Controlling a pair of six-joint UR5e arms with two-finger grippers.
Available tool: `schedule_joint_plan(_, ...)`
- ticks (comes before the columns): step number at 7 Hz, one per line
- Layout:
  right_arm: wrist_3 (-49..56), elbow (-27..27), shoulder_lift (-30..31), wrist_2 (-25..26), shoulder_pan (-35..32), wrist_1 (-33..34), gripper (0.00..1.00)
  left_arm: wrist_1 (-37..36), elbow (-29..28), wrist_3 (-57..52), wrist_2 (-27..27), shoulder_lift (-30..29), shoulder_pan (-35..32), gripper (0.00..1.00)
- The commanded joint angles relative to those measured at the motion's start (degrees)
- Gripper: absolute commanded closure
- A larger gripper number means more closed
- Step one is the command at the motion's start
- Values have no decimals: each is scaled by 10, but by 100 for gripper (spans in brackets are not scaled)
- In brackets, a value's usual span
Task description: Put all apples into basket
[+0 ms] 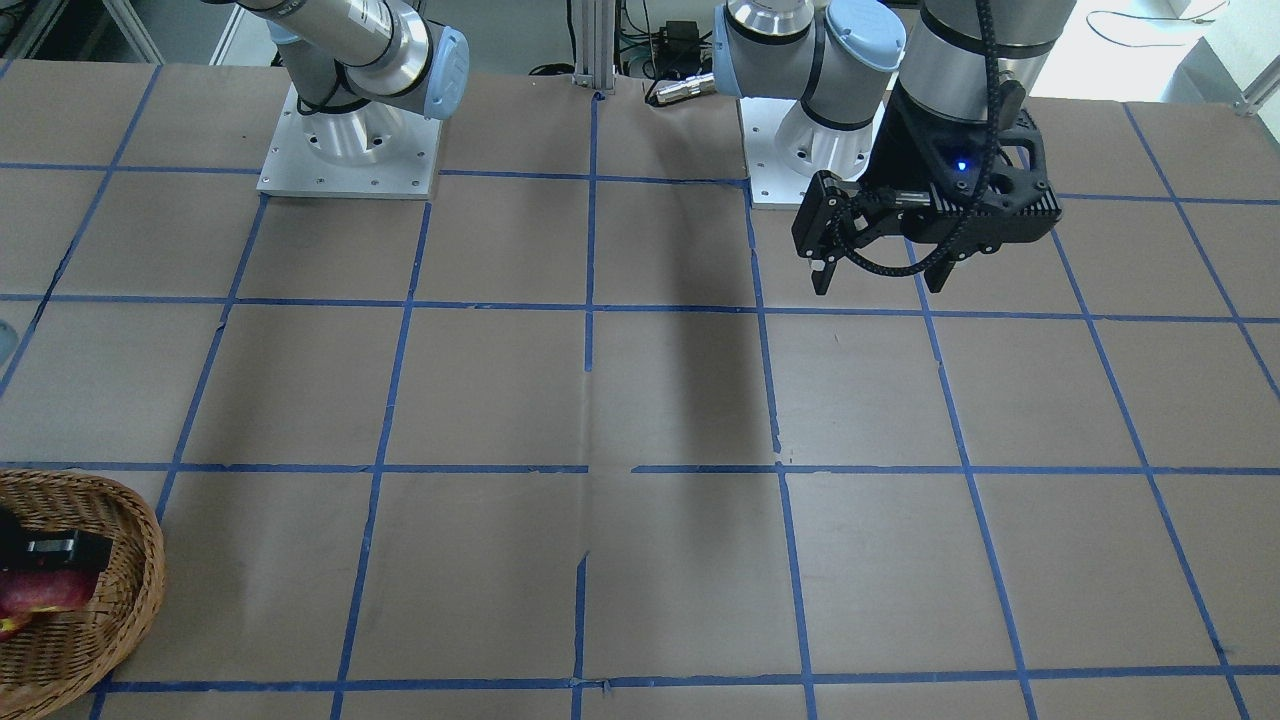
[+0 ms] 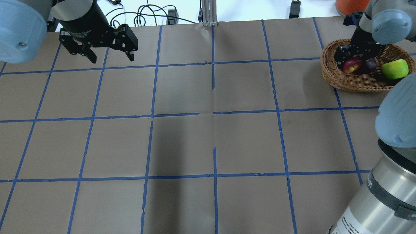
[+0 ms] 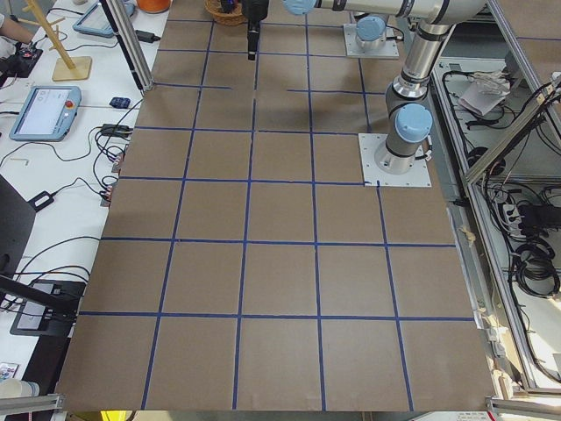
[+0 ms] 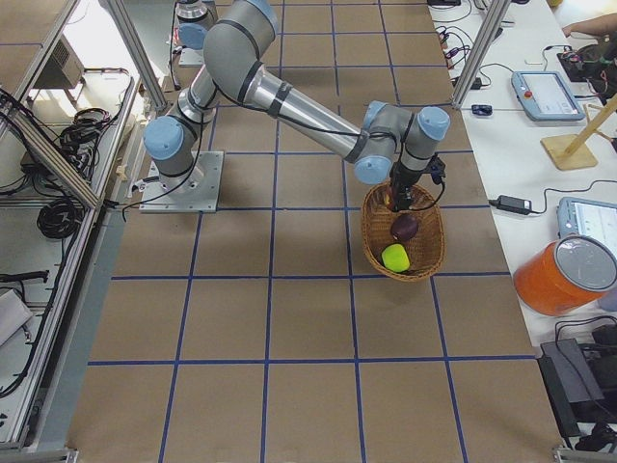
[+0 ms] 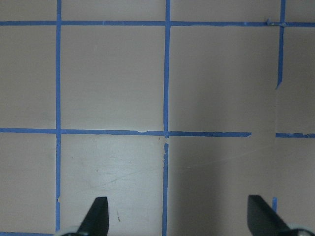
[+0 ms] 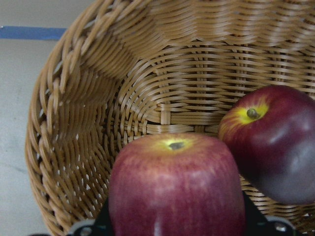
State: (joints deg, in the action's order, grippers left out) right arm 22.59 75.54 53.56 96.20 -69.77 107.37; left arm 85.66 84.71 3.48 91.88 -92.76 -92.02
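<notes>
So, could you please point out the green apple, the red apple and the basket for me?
green apple (image 2: 395, 69): overhead view, the middle of its upper side.
red apple (image 6: 176, 196): right wrist view, its near face below the stem.
basket (image 2: 354, 85): overhead view, its near woven wall.

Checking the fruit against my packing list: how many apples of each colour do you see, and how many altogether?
Green apple: 1
Red apple: 1
Dark maroon apple: 1
Total: 3, all inside the basket
</notes>
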Motion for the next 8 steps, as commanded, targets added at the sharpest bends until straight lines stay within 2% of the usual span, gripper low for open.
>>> schedule_joint_plan(1, 2, -10, 40, -1, -3, -73, 0, 0, 3, 0, 0, 3, 0, 0)
schedule_joint_plan(2, 0, -7, 87, -6, -7, -127, 0, 0, 5, 0, 0, 3, 0, 0)
schedule_joint_plan(4, -7, -1, 175, -6, -53, -180, 0, 0, 1, -1, 0, 1, 1, 0)
schedule_joint_plan(5, -49, 4, 198, -27, -84, -226, 0, 0, 4, -1, 0, 7, 2, 0)
schedule_joint_plan(6, -132, 11, 243, -53, -105, -239, 0, 0, 5, 0, 0, 6, 2, 0)
schedule_joint_plan(7, -155, 43, 294, -75, -136, -274, 0, 0, 6, 0, -1, 8, 2, 0)
schedule_joint_plan(8, -180, 92, 340, -71, -158, -270, 0, 0, 6, -1, 0, 7, 2, 0)
